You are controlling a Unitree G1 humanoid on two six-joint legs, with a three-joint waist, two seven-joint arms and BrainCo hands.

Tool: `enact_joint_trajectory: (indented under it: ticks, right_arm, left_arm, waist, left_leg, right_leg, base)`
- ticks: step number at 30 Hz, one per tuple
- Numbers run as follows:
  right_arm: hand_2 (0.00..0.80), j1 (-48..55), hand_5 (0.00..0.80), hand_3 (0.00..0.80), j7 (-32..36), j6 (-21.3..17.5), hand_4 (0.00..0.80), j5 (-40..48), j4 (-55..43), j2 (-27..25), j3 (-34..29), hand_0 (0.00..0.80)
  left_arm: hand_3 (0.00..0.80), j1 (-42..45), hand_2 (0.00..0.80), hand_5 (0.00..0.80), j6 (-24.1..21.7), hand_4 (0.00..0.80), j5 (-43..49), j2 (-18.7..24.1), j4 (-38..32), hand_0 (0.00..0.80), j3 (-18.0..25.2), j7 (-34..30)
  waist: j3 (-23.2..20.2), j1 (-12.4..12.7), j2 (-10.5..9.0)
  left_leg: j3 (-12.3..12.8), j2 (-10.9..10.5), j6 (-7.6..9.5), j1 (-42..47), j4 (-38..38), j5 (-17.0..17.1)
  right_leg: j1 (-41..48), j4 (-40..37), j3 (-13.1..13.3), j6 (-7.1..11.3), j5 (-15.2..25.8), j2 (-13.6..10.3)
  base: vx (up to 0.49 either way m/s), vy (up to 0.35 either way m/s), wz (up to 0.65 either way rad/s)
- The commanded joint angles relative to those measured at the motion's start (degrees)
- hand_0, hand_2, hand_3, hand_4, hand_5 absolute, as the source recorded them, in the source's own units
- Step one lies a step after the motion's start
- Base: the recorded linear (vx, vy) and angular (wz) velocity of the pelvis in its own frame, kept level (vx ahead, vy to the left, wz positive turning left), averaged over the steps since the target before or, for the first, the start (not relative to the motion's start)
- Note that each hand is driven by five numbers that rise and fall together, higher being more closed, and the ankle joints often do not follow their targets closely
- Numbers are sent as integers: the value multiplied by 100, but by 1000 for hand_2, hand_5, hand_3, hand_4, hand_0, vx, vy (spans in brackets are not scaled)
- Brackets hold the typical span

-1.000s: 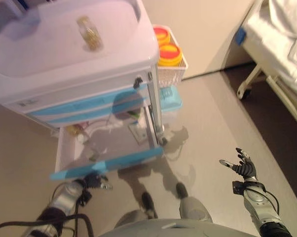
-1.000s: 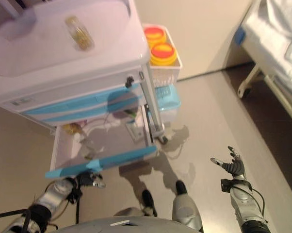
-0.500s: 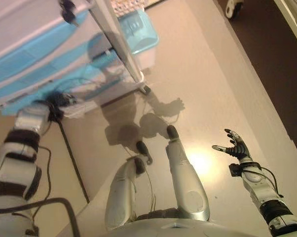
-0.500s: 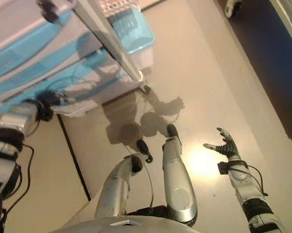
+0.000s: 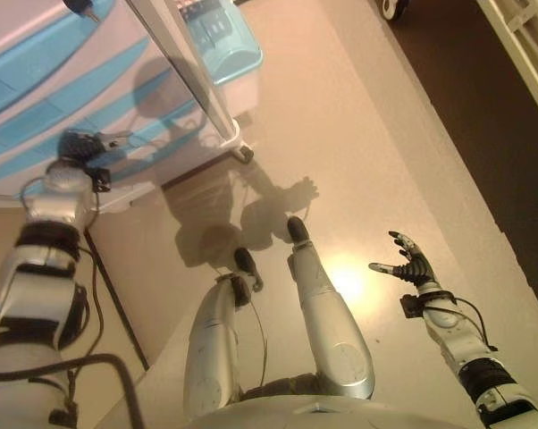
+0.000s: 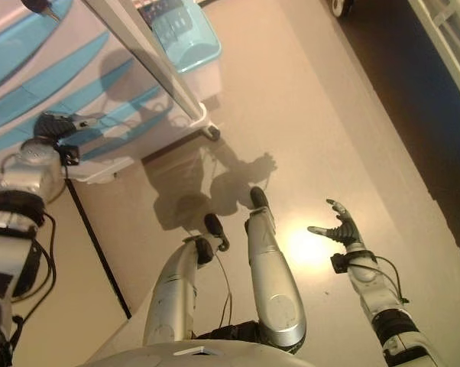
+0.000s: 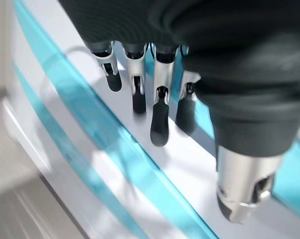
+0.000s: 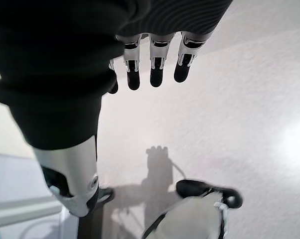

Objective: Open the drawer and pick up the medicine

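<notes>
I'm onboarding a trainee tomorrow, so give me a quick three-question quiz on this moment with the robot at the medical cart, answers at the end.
1. True or false: the right hand holds the medicine.
2. Where is the left hand? A) over the floor B) at the cart's blue-striped drawer fronts C) in the light blue bin
3. Fill in: the right hand hangs open above the ____.

Key
1. False; its fingers are straight and hold nothing.
2. B
3. floor
</notes>
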Motion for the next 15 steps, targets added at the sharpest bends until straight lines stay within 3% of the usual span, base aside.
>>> enact_joint_trajectory:
  ticks: [1,5,9,15]
  right_arm:
    - [0,227,0,0,-17,-176,0,-129,-42,176,-93,0]
    - [0,333,0,0,125,-79,0,-48,209,375,-235,0]
    - [0,436,0,0,413,66,0,89,571,519,-321,0]
    - [0,603,0,0,992,413,0,306,1406,814,-470,0]
  left_arm:
    - [0,787,0,0,-851,0,-565,24,-609,0,449,-451]
    - [0,1948,0,0,-1356,0,-815,-617,-997,0,680,-1174]
    - [0,2622,0,0,-1639,0,-920,-1118,-953,0,745,-1407]
    - [0,3489,0,0,-1825,0,-629,-1954,-391,0,777,-1848]
  waist:
    - [-567,304,-28]
    - [-850,644,-1]
    - [-1191,886,-8]
    - [-1817,1219,-18]
  left_leg:
    - [-50,-522,140,736,-284,-619]
    - [-390,-638,92,1231,-906,-364]
    - [-665,-704,48,1635,-1426,-159]
    - [-1004,-573,-77,2288,-2258,153]
  right_leg:
    - [775,-1118,-225,109,272,-186]
    - [1399,-1514,-446,125,265,-295]
    - [1919,-1840,-622,105,232,-341]
    - [2709,-2349,-995,-43,154,-227]
  base:
    - [40,-146,17]
    - [65,-166,25]
    - [93,-151,35]
    - [91,-146,37]
